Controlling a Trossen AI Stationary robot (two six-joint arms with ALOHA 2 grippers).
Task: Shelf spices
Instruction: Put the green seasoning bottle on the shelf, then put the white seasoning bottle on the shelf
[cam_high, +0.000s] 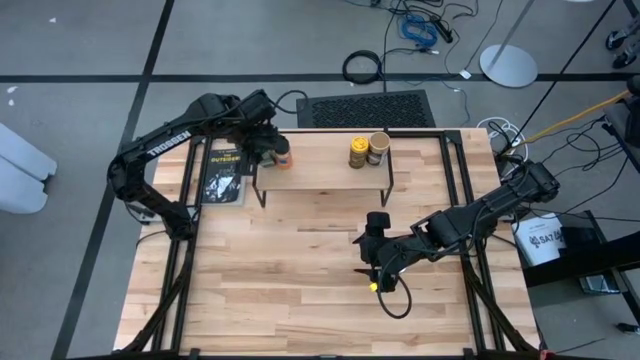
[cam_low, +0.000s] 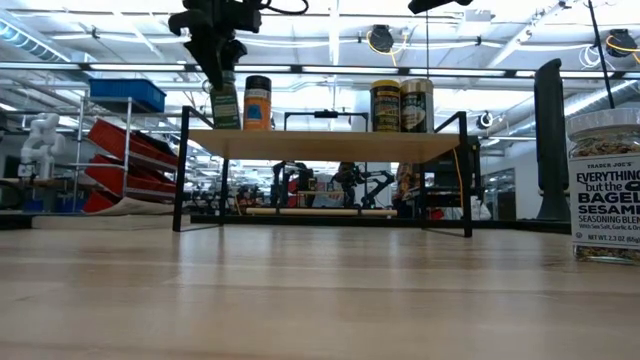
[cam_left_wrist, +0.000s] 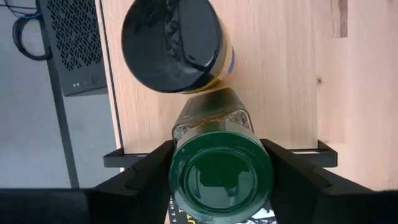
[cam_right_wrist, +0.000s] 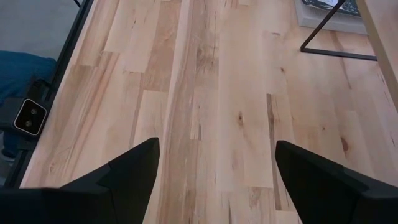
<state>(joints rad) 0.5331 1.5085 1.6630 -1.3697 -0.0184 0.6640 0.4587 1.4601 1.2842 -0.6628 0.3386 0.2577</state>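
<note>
Wooden-topped, black-legged shelf (cam_low: 330, 146) carried four upright jars: green-lidded jar (cam_left_wrist: 221, 177) at its left end, touching orange-bodied, dark-lidded jar (cam_low: 257, 103); yellow-lidded jar (cam_low: 385, 106) and tan-lidded jar (cam_low: 416, 106) stood together rightward. White-lidded bagel-seasoning jar (cam_low: 605, 185) stood on the tabletop.

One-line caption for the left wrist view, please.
Left gripper clamps green-lidded spice jar at the wooden shelf edge beside dark-lidded orange jar.

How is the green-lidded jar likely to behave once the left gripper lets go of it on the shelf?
The green-lidded jar looks rigid and smooth, held by the left gripper just below its lid, so it could slip. It is tall and narrow, near the shelf end, so probably tippy. The dark-lidded jar stands close beside it, so a nudge may knock both.
</note>
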